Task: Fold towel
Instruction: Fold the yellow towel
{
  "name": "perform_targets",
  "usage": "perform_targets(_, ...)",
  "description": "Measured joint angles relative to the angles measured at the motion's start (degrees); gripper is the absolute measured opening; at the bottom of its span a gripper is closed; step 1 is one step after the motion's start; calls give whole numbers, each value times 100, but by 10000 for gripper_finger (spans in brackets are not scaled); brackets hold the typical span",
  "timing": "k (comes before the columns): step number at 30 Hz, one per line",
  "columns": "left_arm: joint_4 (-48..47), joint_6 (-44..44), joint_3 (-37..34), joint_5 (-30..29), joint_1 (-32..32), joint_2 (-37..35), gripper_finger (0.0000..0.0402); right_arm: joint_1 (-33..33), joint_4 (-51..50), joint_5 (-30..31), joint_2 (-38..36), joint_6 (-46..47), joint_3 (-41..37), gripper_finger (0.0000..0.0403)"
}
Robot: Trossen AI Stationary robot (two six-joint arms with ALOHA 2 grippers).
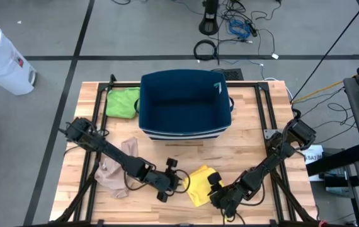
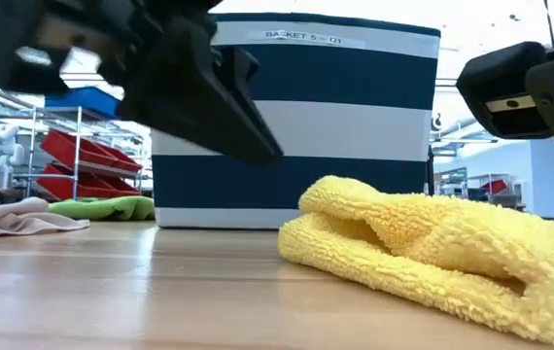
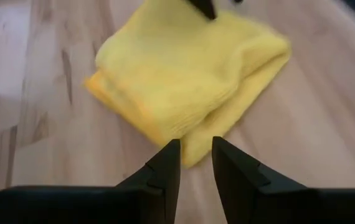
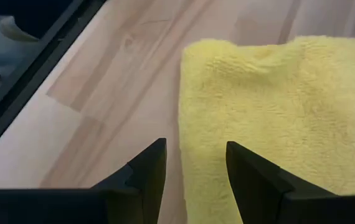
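The yellow towel (image 1: pixel 198 184) lies folded into a thick pad on the wooden table near its near edge, and its stacked layers show in the low view (image 2: pixel 423 253). My left gripper (image 1: pixel 181 181) hovers at the towel's left end, open by a narrow gap (image 3: pixel 194 148), with a towel corner (image 3: pixel 193 152) below the tips. My right gripper (image 1: pixel 216 188) is open over the towel's right side, its fingers (image 4: pixel 196 152) straddling a towel edge (image 4: pixel 187 124) from above. In the low view both grippers sit above the towel.
A navy, white-striped basket (image 1: pixel 186 104) stands behind the towel at mid-table. A green cloth (image 1: pixel 123 102) lies at the far left, and a beige cloth (image 1: pixel 113 173) lies under my left arm. Bare wood (image 1: pixel 245 135) shows to the right of the basket.
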Motion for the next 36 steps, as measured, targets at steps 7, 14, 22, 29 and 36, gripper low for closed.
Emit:
perform_targets(7,396,149,0,3,-69,0,99,-25,81,52,409,11,18,146)
perform_targets(14,369,152,0,6,-116,0,99,-36,354,44,354,54,-8,26)
perform_targets(22,243,174,0,17,-54,0,99,13,1597,-1188,-750,-348,-4,3)
perform_targets(29,204,171,0,14,14,0,99,-145,565,-872,-1936,-101,8,1)
perform_targets(36,192,170,0,14,24,0,99,-348,-914,34,-2008,-62,4,1)
